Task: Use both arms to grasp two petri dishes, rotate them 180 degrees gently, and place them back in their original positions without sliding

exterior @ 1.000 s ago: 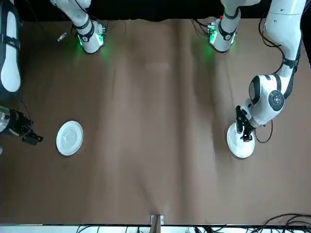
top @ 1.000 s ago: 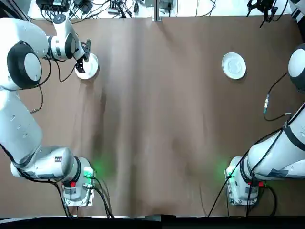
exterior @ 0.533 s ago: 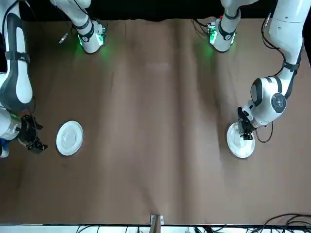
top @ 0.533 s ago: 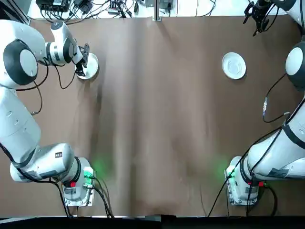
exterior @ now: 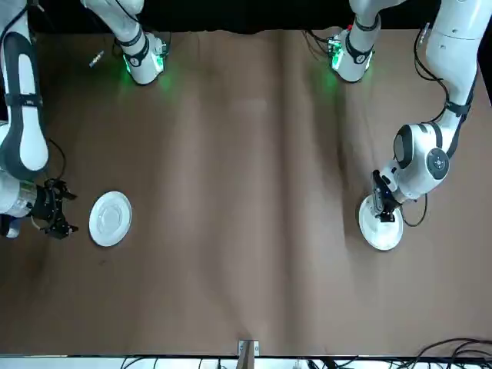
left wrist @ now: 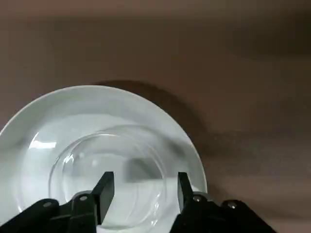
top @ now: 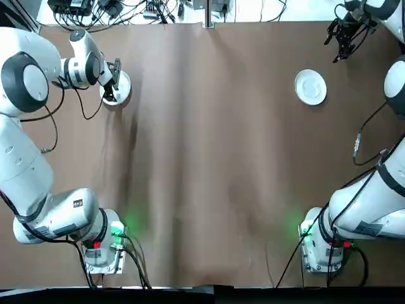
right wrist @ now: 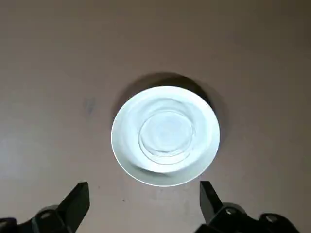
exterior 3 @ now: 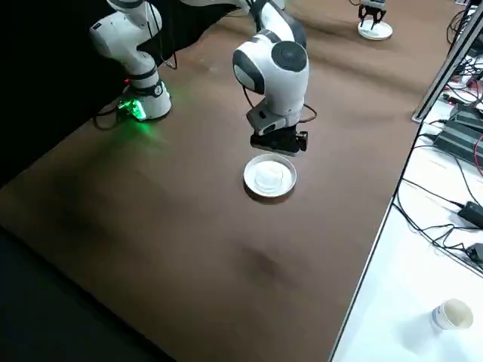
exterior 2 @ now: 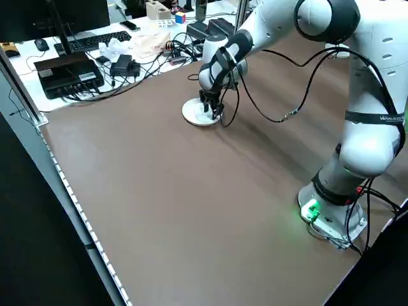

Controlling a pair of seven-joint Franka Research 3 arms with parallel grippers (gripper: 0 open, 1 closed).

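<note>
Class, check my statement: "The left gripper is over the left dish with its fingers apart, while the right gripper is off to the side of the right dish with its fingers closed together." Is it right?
Not quite: the right gripper's fingers are apart, not closed together, as the right wrist view shows. That gripper is also over the right dish, not off to its side.

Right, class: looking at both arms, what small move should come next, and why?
Probably lower the right tool toward its white plate, keeping its fingers open. It hangs high above the plate, with a clear petri dish sitting in the plate, while the left tool is already low above its own plate.
</note>
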